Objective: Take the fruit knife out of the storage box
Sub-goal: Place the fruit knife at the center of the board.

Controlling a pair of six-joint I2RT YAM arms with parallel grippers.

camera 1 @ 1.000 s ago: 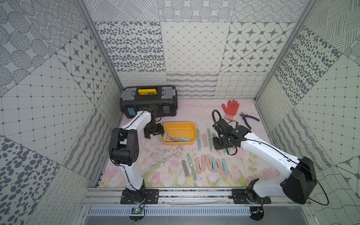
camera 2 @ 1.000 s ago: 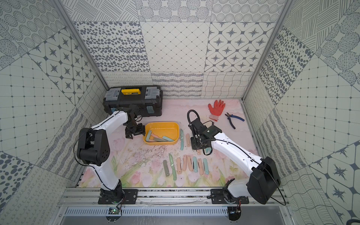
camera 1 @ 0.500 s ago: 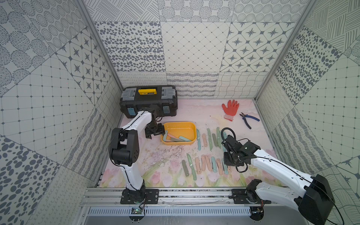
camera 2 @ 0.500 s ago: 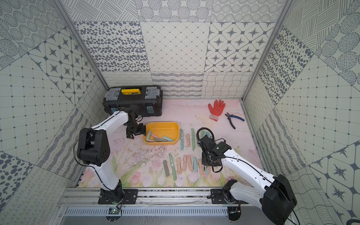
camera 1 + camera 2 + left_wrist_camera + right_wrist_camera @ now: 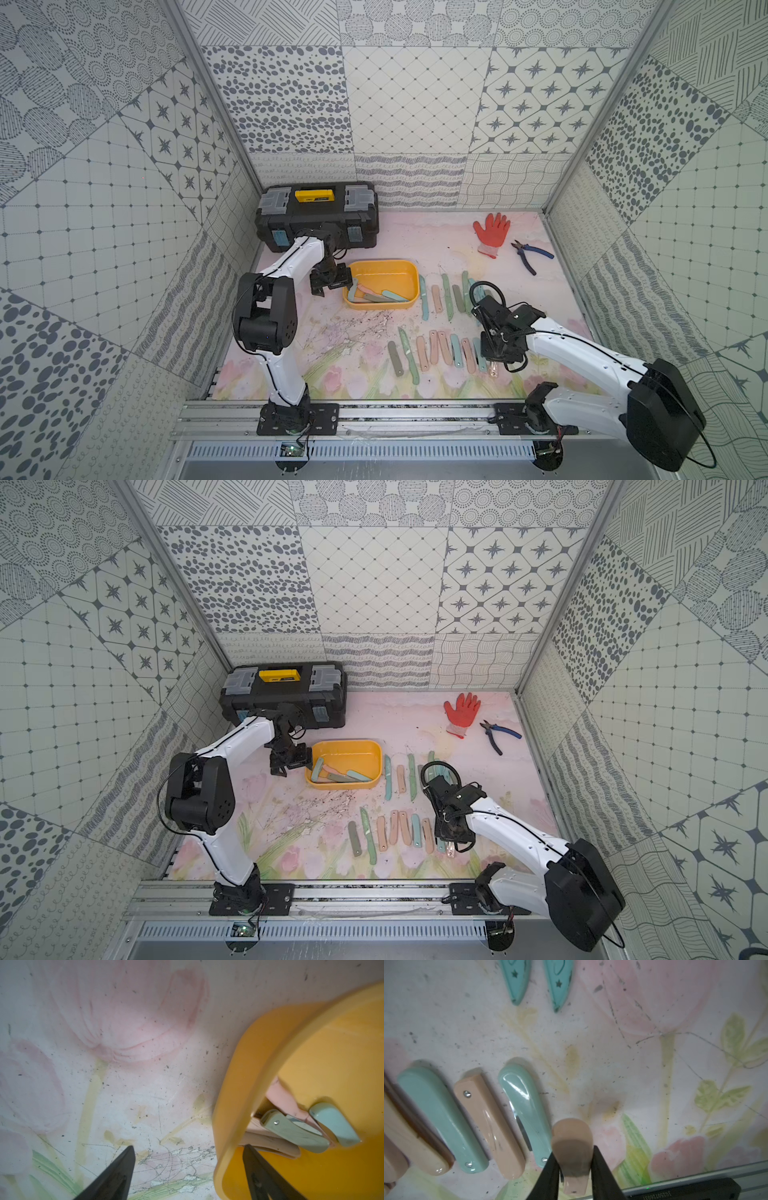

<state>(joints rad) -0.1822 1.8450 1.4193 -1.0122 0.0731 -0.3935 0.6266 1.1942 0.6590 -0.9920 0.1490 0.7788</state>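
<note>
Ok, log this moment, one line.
left gripper: open, straddling shallow yellow plastic tub rim | right gripper: shut on peach folded fruit knife

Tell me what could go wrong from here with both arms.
1. The right gripper holds the pink fruit knife close beside the teal knife. Lowering it there could knock that one out of the row.
2. The left gripper is open astride the wall of the storage box. Closing or pulling could drag or tip the box and shift the knives inside.
</note>
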